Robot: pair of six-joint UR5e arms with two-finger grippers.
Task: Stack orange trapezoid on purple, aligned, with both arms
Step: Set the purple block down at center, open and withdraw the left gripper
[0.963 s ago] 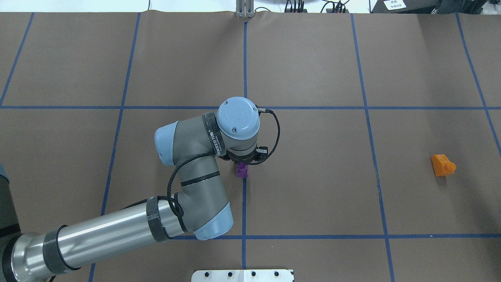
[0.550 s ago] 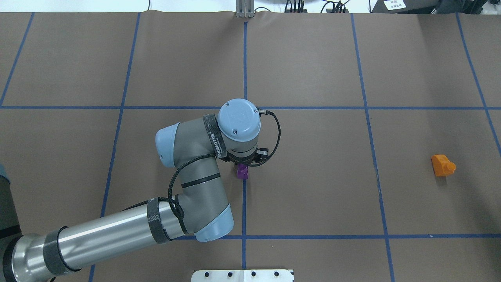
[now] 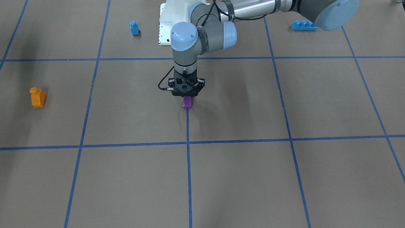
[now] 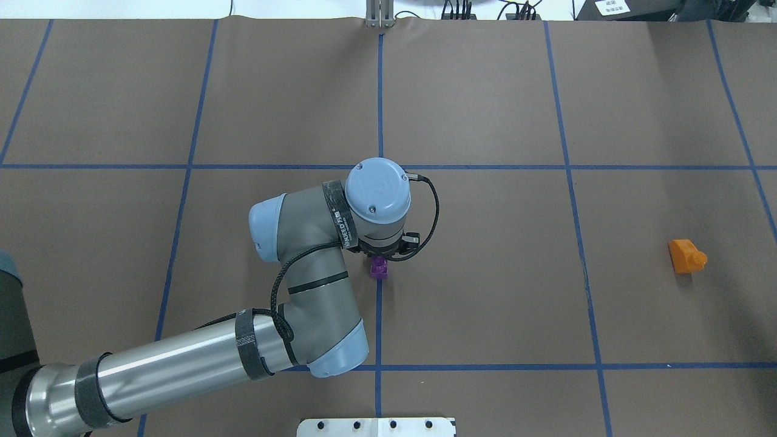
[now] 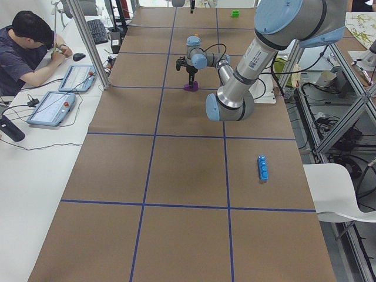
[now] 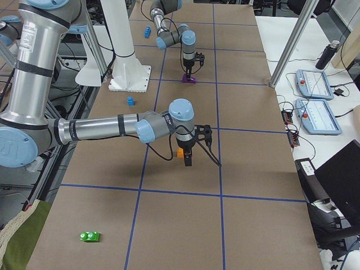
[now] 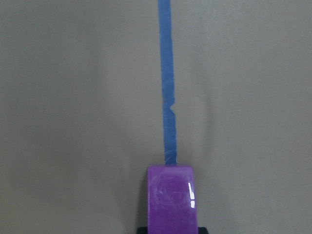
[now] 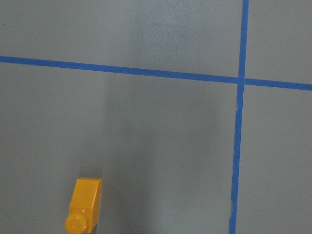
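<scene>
The glossy purple (image 7: 171, 201) sat clamped in the left gripper (image 3: 187, 99). The orange trapezoid (image 4: 686, 255) lay at its three o'clock. The right gripper was empty, but I could not tell whether it was open or closed.

A small blue brick (image 3: 134, 28), a long blue brick (image 3: 304, 25) and a green brick (image 6: 90, 236) lie well apart.

super glossy purple plastic brick (image 7: 173, 200), smooth orange plastic trapezoid (image 8: 87, 200), matt brown paper table cover (image 4: 485, 303), shiny metal left arm tube (image 4: 170, 370)
</scene>
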